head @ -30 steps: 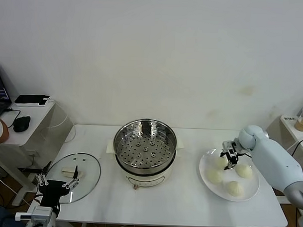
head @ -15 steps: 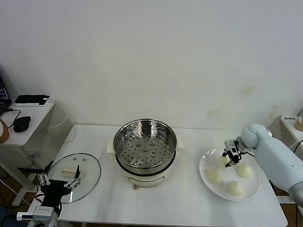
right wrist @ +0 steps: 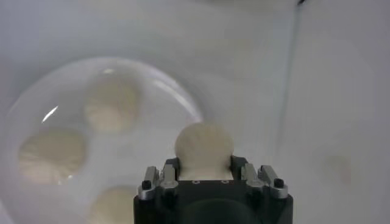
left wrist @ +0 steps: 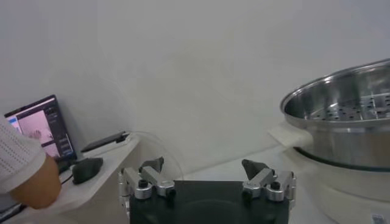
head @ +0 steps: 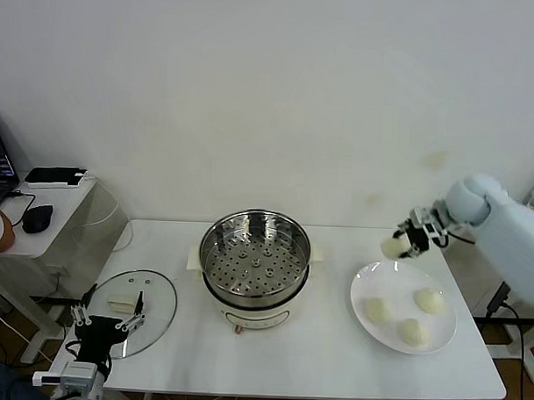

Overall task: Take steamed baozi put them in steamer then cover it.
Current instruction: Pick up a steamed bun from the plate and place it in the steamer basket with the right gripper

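First transfer under way: the right gripper [head: 406,244], closed on one round creamy-white steamed bun [head: 393,247], holds it at right of frame above the flat white plate [head: 362,291], where three remain. Next, a carry leftward over the empty shiny steel steamer [head: 255,257] at centre. A second earlier this bun lay on the plate; the left gripper [head: 107,319], jaws wide and empty, hovers over the glass lid [head: 158,306] at lower left.

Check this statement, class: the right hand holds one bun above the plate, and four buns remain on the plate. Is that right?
Not quite. The right hand does hold one bun above the plate, but only three buns remain on it, as the head view shows.
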